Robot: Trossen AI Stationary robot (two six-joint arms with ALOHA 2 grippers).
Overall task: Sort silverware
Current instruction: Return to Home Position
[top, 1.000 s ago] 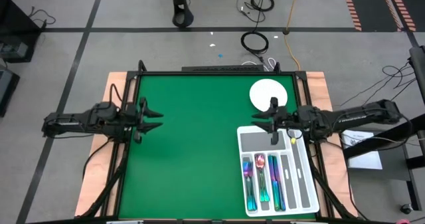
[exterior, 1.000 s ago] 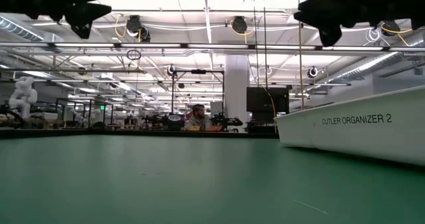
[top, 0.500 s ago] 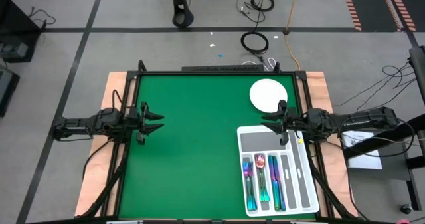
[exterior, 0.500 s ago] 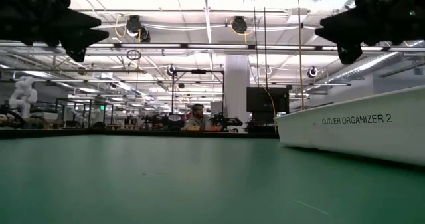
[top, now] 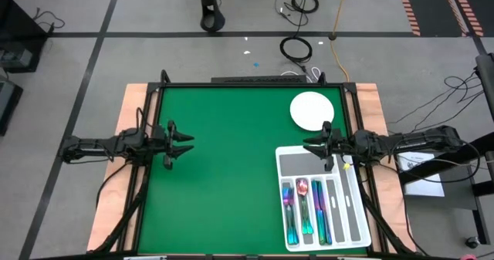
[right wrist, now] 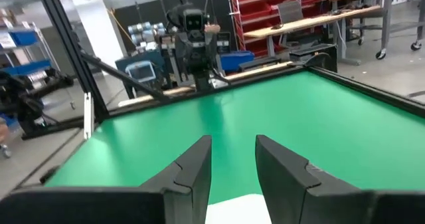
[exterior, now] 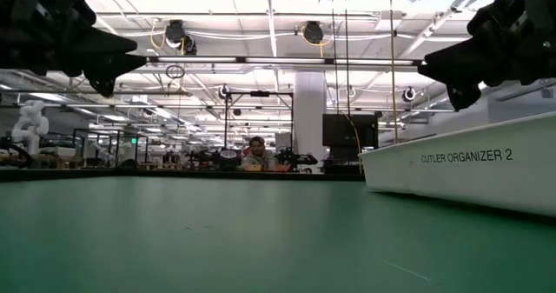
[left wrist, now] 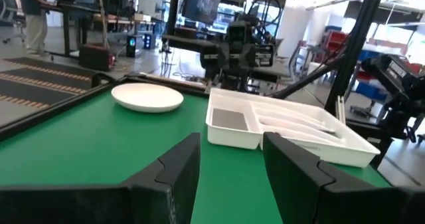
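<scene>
Silverware [top: 306, 210] lies in left slots of cutlery organizer [top: 356, 231], near-right on table [top: 224, 175]; white plate [top: 312, 109] just beyond. L claw [top: 189, 142] hovers at table's left edge, fingers apart, empty. R claw [top: 309, 145] hovers over organizer's far end, narrowly parted, empty.

Big open lab hall. Floor [top: 62, 59] grey w/ dark tape lines. Coiled black cable [top: 296, 48] lies beyond tabletop [top: 224, 190], which has green mat, wood edges. Ceiling [exterior: 261, 32] white, exposed ducts, strip lights on. White pillar [exterior: 307, 119] mid-room, dark screen [exterior: 345, 129] just beside it. Person [exterior: 257, 150] seated far back among benches. Red shelving [right wrist: 265, 4] + long workbench [right wrist: 319, 21] along one side.
</scene>
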